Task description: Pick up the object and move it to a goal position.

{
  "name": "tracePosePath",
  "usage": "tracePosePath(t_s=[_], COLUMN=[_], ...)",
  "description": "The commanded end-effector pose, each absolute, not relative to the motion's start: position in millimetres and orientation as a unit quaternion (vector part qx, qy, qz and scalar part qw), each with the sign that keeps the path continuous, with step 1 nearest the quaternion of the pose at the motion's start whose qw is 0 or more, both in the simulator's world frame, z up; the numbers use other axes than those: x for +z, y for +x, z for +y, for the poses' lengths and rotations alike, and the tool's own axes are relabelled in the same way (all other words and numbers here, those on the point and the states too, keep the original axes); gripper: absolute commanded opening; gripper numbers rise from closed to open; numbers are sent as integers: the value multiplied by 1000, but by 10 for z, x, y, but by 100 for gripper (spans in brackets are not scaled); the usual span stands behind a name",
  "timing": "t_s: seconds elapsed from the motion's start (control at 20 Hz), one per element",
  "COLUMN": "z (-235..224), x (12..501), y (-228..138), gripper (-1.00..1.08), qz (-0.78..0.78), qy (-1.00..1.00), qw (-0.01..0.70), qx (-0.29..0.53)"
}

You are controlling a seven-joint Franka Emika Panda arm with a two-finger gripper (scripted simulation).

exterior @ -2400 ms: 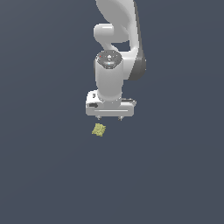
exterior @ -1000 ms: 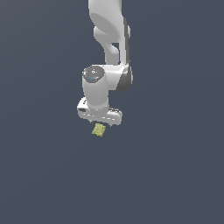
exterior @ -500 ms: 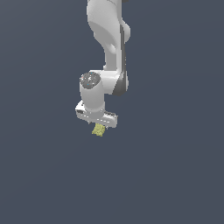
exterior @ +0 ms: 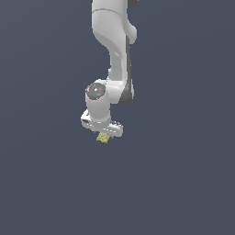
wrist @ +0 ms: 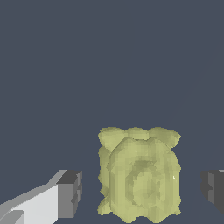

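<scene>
In the exterior view we see the white, jointed robot arm reaching down from the top edge over a plain dark grey-blue ground, its wrist bent so that the white two-fingered gripper points downward. Directly beneath the gripper's flat white palm bar sits the small yellow-green, bumpy, squarish lump, its upper part tucked up against the underside of the bar, so that only its lower half shows clearly. From this side we cannot make out the fingers themselves, nor whether the lump lies on the ground or hangs clear of it. In the wrist view the same lump fills much of the lower half of the picture, its surface knobbly with a faint ring-like swelling on the face turned to us. We see it lying between the two dark grey finger pads, one on a white finger on one side and the other just entering at the opposite edge. A visible strip of dark ground separates each pad from the lump, so the jaws stand apart, wider than the lump, and grip nothing.
</scene>
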State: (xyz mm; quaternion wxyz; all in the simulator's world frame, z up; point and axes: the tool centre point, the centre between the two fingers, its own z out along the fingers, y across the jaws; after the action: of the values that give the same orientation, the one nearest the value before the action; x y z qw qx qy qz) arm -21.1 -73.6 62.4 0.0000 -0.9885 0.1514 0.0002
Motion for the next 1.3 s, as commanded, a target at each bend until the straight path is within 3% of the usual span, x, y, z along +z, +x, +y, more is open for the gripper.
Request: tracePosePath(t_s=[0.0,0.3,0.35,1.25], z=[-739,-739,-739,-684], x=[508,408,408,555], y=[-216,-205,-205,-249], gripper=[100,100,-100,-100], qz=[152,152,152,153], qy=[-988,-988,-988,-988], qw=[0,0,0,0], qx=[0,0,0,0])
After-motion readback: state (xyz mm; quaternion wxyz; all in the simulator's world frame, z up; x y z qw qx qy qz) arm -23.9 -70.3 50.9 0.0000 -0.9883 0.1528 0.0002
